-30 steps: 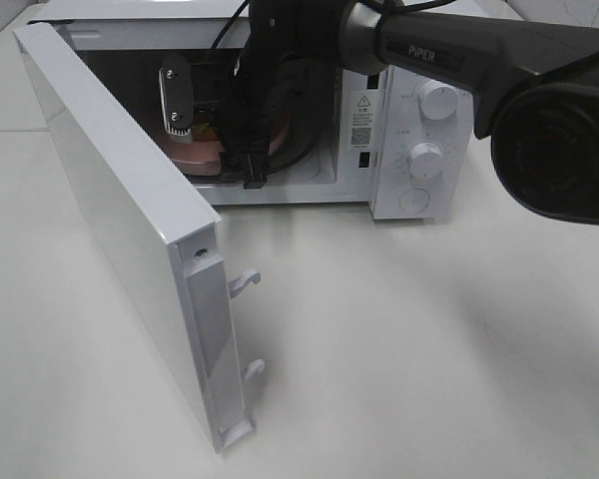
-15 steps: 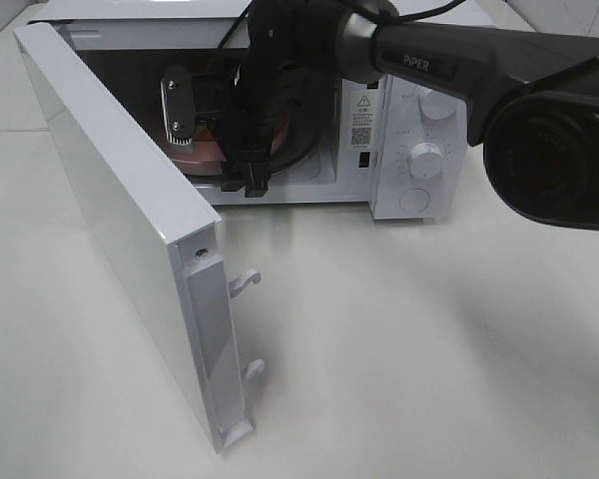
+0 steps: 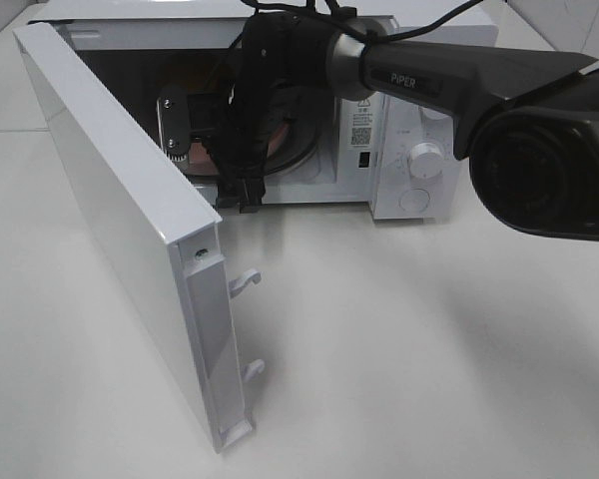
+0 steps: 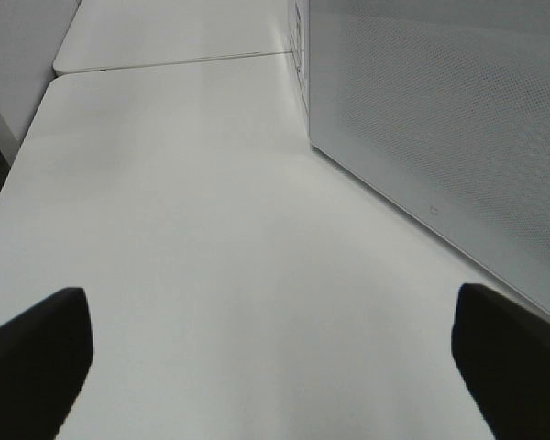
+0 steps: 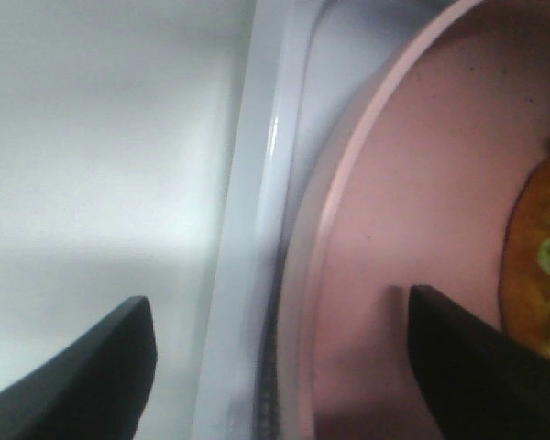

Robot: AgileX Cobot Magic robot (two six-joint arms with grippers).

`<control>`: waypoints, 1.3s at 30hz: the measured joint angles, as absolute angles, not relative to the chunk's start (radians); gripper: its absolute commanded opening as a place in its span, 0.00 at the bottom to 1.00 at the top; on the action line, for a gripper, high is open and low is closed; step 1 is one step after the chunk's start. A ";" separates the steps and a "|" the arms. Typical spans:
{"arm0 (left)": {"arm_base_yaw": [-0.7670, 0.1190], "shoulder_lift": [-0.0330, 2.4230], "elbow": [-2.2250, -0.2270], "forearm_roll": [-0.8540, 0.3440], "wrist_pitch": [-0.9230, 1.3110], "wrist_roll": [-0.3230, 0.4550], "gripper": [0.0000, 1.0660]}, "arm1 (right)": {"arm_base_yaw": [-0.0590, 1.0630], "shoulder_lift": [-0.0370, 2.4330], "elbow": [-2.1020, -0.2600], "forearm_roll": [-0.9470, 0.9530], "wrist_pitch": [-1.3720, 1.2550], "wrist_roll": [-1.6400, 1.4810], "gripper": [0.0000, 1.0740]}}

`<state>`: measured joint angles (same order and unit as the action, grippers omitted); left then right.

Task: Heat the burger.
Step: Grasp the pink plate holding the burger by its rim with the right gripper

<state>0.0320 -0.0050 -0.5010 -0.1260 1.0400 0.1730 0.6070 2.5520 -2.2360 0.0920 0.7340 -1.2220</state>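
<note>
The burger (image 5: pixel 543 261), orange-brown bun with green filling, lies on a round pink plate (image 5: pixel 412 211) inside the open microwave (image 3: pixel 419 110). In the right wrist view only its edge shows. My right gripper (image 5: pixel 280 367) is open at the cavity's mouth. One fingertip (image 5: pixel 467 367) hangs over the plate and the other (image 5: pixel 101 367) over the table in front of the sill, with nothing between them. In the high view this gripper (image 3: pixel 212 160) hides most of the plate and the burger. My left gripper (image 4: pixel 275 367) is open and empty above the table, beside the door's outer face.
The microwave door (image 3: pixel 130 230) stands wide open to the left, its latch hooks (image 3: pixel 245 284) pointing right. Two dials (image 3: pixel 424 160) sit on the panel at the right. The right arm (image 3: pixel 449 75) reaches across the microwave's front. The white table (image 3: pixel 399 349) spreads in front.
The right gripper has moved slightly lower. The pink plate stays inside. The left gripper has not moved.
</note>
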 measured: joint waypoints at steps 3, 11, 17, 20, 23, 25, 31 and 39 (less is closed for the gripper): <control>0.032 -0.005 -0.501 -0.126 1.040 0.173 0.95 | 0.607 2.552 -2.236 0.093 0.734 -1.222 0.71; 0.032 -0.005 -0.501 -0.126 1.040 0.173 0.95 | 0.607 2.572 -2.236 0.116 0.726 -1.222 0.71; 0.032 -0.005 -0.501 -0.126 1.040 0.173 0.95 | 0.607 2.572 -2.236 0.117 0.726 -1.222 0.71; 0.032 -0.005 -0.501 -0.126 1.040 0.173 0.95 | 0.607 2.572 -2.236 0.117 0.726 -1.222 0.71; 0.032 -0.005 -0.501 -0.126 1.040 0.173 0.95 | 0.607 2.572 -2.236 0.119 0.726 -1.222 0.71; 0.032 -0.005 -0.501 -0.126 1.040 0.173 0.95 | 0.607 2.572 -2.236 0.119 0.727 -1.222 0.71; 0.032 -0.005 -0.501 -0.126 1.040 0.173 0.95 | 0.607 2.571 -2.246 0.124 0.775 -1.222 0.59; 0.032 -0.005 -0.501 -0.126 1.040 0.173 0.95 | 0.607 2.558 -2.248 0.125 0.797 -1.204 0.11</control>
